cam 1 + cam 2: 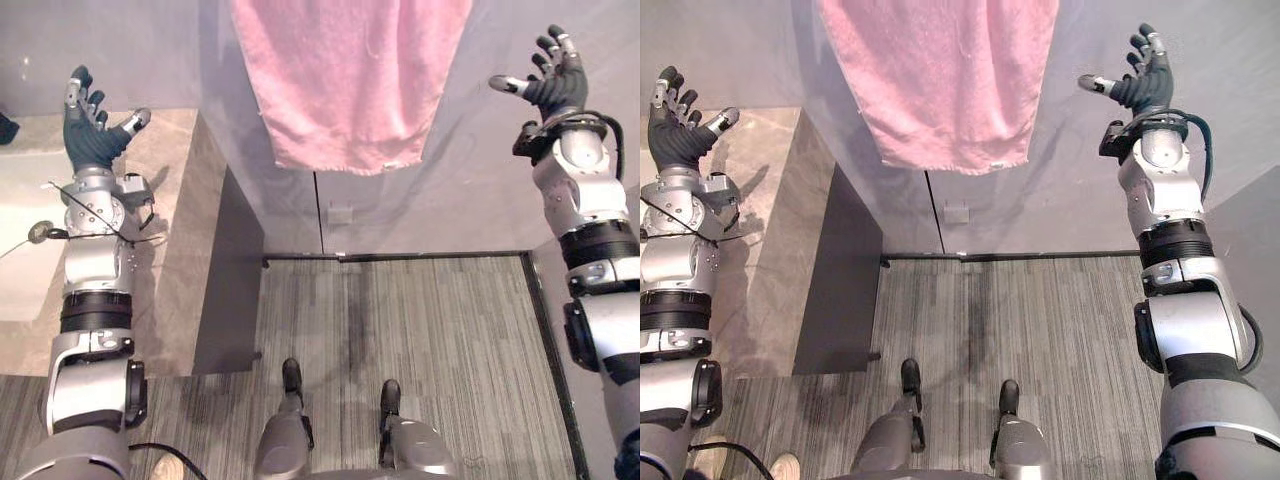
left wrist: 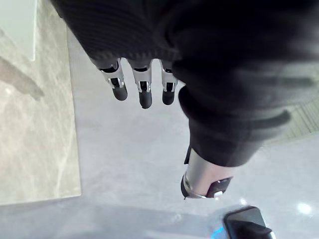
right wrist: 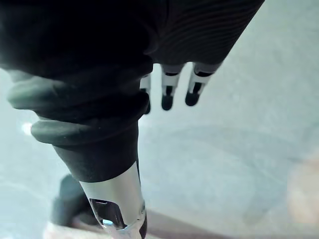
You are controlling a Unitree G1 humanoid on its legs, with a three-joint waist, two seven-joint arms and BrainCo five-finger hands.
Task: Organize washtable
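Note:
A pink towel (image 1: 345, 80) hangs flat against the grey wall ahead, its frayed lower edge above the floor. My left hand (image 1: 92, 125) is raised over the beige stone washtable (image 1: 165, 250) at the left, fingers (image 2: 142, 92) spread and holding nothing. My right hand (image 1: 553, 80) is lifted high at the right, to the right of the towel and apart from it, fingers (image 3: 167, 94) straight and thumb out, empty.
A white basin (image 1: 20, 235) with a round drain plug (image 1: 40, 232) is set into the washtable at the far left. The counter's dark side panel (image 1: 225, 290) drops to a grey striped carpet (image 1: 420, 330). A dark wall edge (image 1: 548, 340) runs along the right.

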